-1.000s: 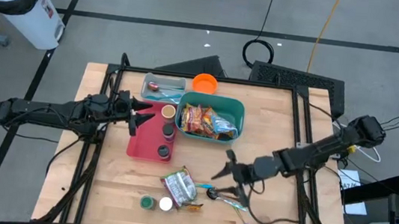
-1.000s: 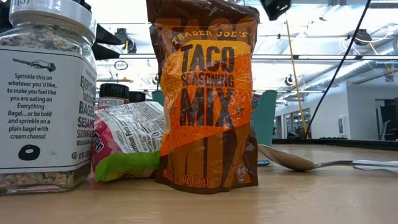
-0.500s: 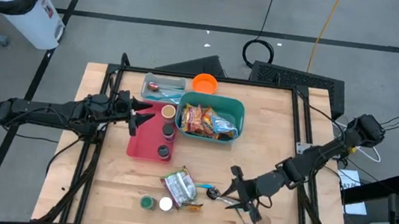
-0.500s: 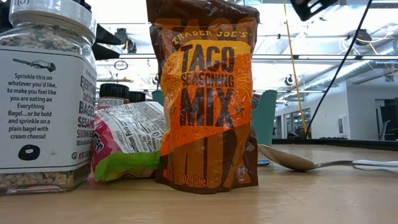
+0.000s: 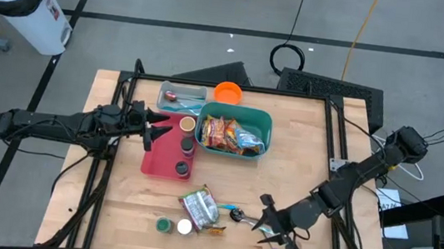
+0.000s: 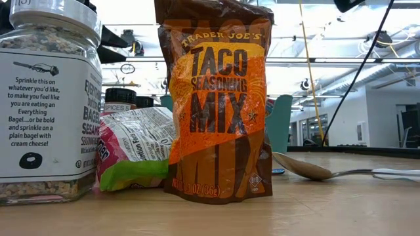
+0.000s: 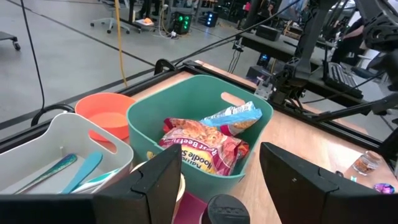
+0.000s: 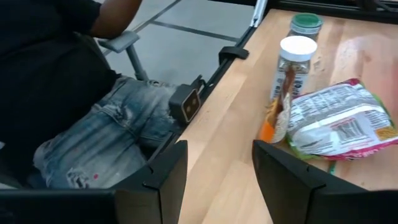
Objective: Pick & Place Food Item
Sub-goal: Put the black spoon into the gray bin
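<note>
Crinkled foil taco seasoning pouch (image 6: pixel 220 105), glass spice jar (image 6: pixel 47 98)

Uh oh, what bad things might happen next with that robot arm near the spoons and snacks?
The right gripper, jaws open, hangs well above the spoons, so it might bump or grab one instead of food.

The taco seasoning packet stands upright right next to the seasoning jar and snack bag; a nudge could tip it over.

A person's knee sits close to the table edge, so a wide swing could come near them.
</note>
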